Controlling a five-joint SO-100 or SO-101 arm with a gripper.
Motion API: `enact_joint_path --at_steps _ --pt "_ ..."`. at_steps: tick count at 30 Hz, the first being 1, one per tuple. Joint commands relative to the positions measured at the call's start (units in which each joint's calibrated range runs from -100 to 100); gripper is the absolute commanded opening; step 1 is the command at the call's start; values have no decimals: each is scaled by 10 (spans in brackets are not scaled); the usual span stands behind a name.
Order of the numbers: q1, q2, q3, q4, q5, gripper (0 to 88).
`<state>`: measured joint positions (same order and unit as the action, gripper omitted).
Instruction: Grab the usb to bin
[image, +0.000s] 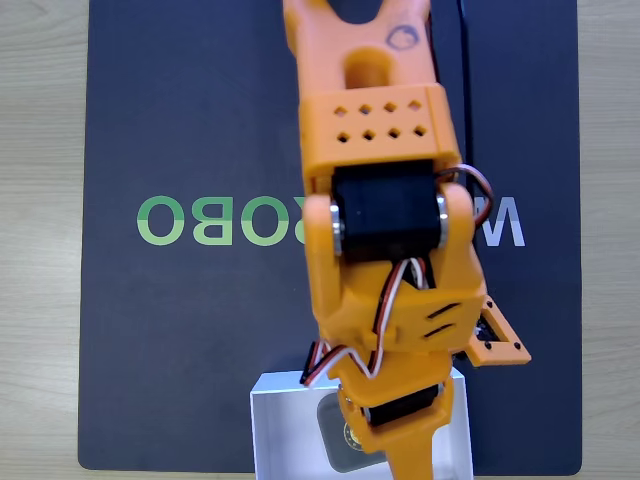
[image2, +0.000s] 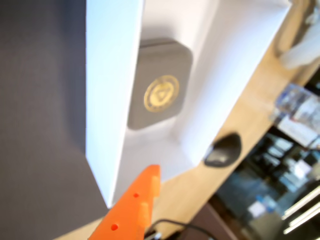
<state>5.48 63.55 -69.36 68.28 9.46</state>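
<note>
USB lying in the bin

The usb (image2: 160, 85) is lying flat inside the bin (image2: 112, 100), gold emblem facing up, near the wall at nine o'clock in the wrist view. In the fixed view the orange arm (image: 385, 200) is reaching toward six o'clock over the dark mat (image: 200, 330), covering part of the bin (image: 285, 430), with much of the usb (image: 335, 440) showing. One of the fingers (image2: 132, 205) is hanging at six o'clock in the wrist view; whether they are apart or together cannot be told
</note>
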Motion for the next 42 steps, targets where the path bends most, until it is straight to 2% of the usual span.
enact_joint_path --at_steps 1,12,20,27,33,39,42 --pt "2 -13 -3 -9 10 401" --pt "9 -17 -13 -12 28 604" --pt "10 -72 -8 -59 28 599" --pt "10 -191 34 -43 24 426" --pt "19 -302 71 66 21 309" --pt "38 -440 165 139 -24 199" --pt "43 -522 244 141 -29 145"
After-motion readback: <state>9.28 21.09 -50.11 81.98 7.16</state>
